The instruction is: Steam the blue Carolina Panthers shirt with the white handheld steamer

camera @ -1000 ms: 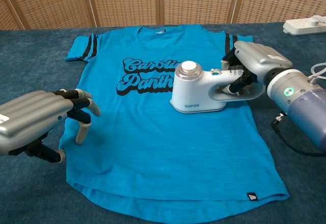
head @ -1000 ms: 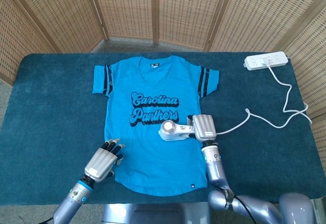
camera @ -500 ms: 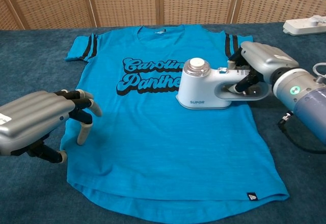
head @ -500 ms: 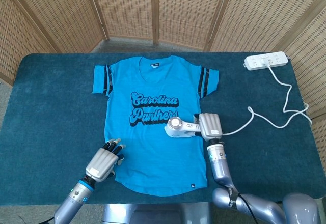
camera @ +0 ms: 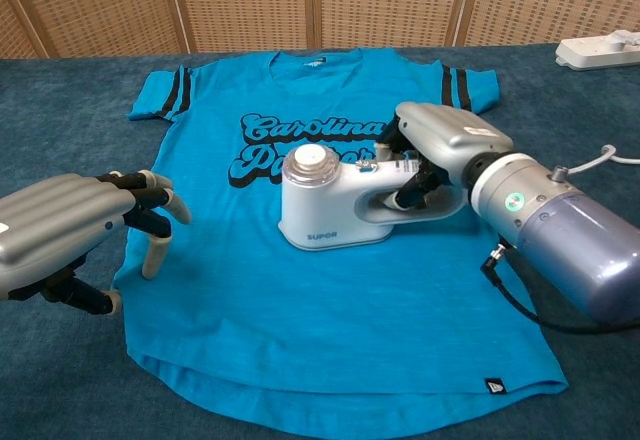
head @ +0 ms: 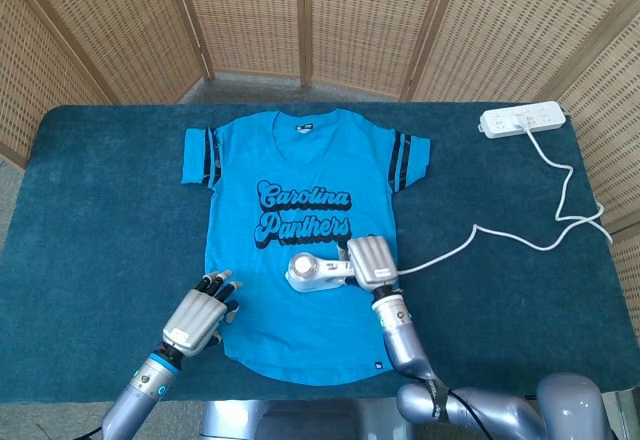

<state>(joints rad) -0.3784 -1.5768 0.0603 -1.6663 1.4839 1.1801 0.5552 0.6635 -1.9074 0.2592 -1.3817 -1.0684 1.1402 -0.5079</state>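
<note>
The blue Carolina Panthers shirt (head: 300,170) (camera: 320,330) lies flat, front up, on the dark teal table. My right hand (head: 371,261) (camera: 440,145) grips the handle of the white handheld steamer (head: 312,271) (camera: 325,205), which rests on the shirt just below the lettering. Its cord (head: 450,250) runs right toward the power strip. My left hand (head: 202,312) (camera: 75,235) is at the shirt's lower left edge, holding nothing, its fingertips curled down onto the fabric there.
A white power strip (head: 522,120) (camera: 600,50) sits at the table's far right corner with its cable looping along the right side. Wicker screens stand behind the table (head: 100,210).
My right hand swung the steamer right and up, then back left and toward me across the shirt's middle. The left hand barely shifted.
</note>
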